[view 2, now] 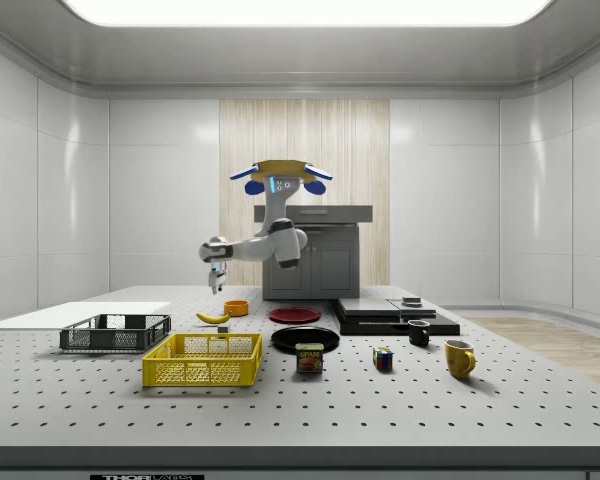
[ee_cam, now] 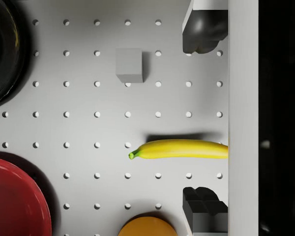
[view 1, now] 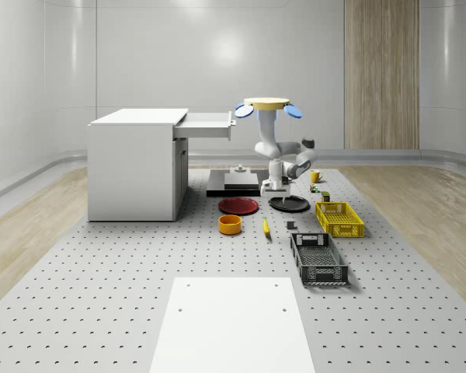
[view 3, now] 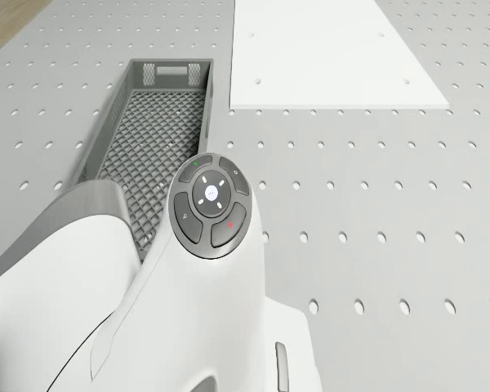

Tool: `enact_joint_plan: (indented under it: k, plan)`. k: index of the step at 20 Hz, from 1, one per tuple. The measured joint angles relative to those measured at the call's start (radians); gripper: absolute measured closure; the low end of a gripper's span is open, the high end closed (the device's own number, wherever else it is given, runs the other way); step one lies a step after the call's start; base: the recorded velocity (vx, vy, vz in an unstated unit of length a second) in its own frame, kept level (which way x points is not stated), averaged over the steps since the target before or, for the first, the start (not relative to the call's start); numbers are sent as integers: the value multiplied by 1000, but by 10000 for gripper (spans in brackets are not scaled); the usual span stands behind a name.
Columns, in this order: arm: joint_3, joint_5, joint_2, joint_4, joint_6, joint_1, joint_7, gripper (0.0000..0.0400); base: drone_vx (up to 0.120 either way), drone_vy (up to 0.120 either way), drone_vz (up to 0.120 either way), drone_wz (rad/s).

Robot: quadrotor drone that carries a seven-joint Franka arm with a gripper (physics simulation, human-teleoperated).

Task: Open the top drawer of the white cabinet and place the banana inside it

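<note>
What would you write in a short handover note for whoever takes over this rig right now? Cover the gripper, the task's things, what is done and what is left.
Gripper: open, empty, poised above the banana, fingers either side of it.
Drone: hovers beside the white cabinet, near the open drawer's front.
Banana: lies flat on the table, between the orange bowl and the yellow basket.
Done: top drawer pulled open.
Left: descend, grasp the banana, carry it to the drawer, release inside.

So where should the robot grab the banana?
Around the middle of the banana, coming straight down from above. It lies flat on the table with free space on both long sides, and the open end effector hangs above it with a finger on each side, so closing across the thin width should hold it.
</note>
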Motion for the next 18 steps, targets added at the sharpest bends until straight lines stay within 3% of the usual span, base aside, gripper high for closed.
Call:
enact_joint_plan:
  k: [9,14,18]
  plan:
    - [0,0,0,0,0,0,0,0,0,0,-116,0]
    - [0,0,0,0,0,0,0,0,0,0,-64,0]
    - [0,1,1,-1,-1,7,-8,0,0,0,0,0]
